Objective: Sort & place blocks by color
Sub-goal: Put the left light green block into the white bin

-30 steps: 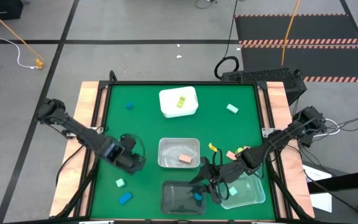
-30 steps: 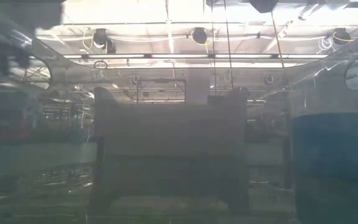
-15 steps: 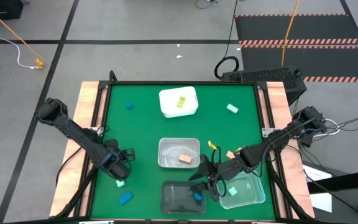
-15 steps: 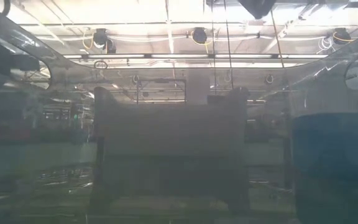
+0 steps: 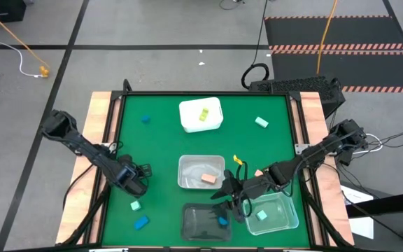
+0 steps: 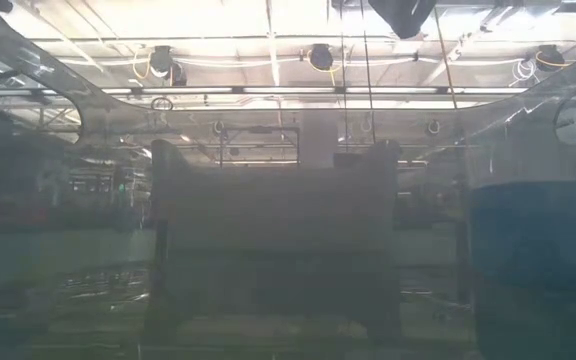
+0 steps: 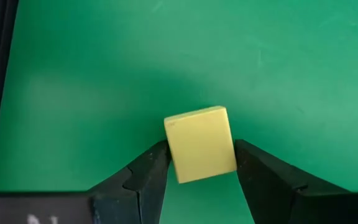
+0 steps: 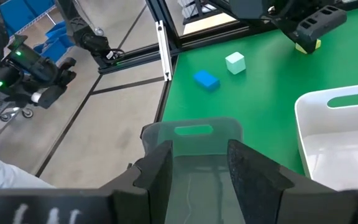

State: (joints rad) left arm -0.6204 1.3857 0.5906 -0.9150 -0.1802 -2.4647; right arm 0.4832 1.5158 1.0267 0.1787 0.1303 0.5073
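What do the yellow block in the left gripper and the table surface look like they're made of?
Yellow block: probably painted wood or matte plastic; flat faces, crisp edges, no shine. It sits between the left gripper's closing fingers. Table surface: looks like a green felt or rubber mat; even, matte, soft shadows. Neither is certain from looks alone.

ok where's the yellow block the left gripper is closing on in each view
High view: hidden under the left gripper, at the table's left side.
Low view: not in it.
Left wrist view: dead centre, the yellow block between the two fingers.
Right wrist view: far across the table, a yellow edge showing under that same gripper.
Shared landmark: the left gripper itself.
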